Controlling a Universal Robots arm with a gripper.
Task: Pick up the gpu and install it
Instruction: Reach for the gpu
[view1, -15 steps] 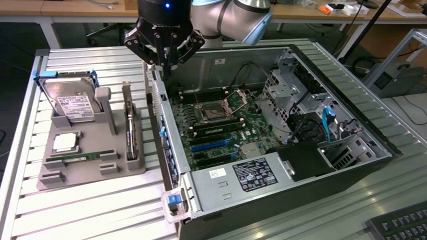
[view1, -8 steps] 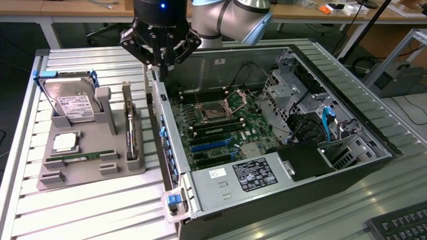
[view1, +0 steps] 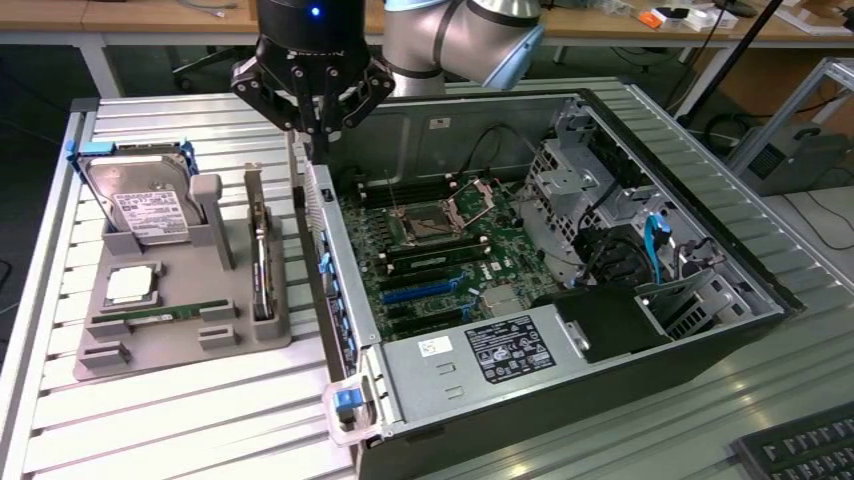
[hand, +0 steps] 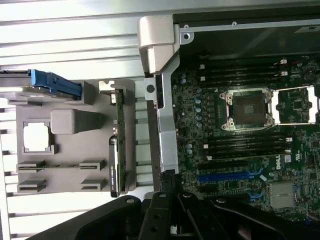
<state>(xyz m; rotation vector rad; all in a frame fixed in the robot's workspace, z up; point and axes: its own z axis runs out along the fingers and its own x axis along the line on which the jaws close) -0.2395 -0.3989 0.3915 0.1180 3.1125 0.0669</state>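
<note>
The gpu (view1: 259, 250) stands on its edge in a slot of the grey parts holder (view1: 174, 345), to the exterior view's left of the open computer case. In the wrist view the gpu (hand: 119, 145) is a thin green-edged card with a dark body and a silvery end bracket. My gripper (view1: 316, 128) hangs high above the case's rear wall, beside the holder, its fingers shut. From the wrist, my gripper (hand: 170, 182) sits over the lower end of a silver metal flap (hand: 165, 125) on that wall. I see nothing held between the fingers.
The holder also carries a hard drive (view1: 147, 205), a square processor (view1: 131, 285) and a green RAM stick (view1: 160, 315). The motherboard (view1: 441, 250) lies inside the case, with blue expansion slots (view1: 420, 290). A blue latch (view1: 347, 403) sits at the case's near corner. A keyboard (view1: 801, 450) lies at the exterior view's right.
</note>
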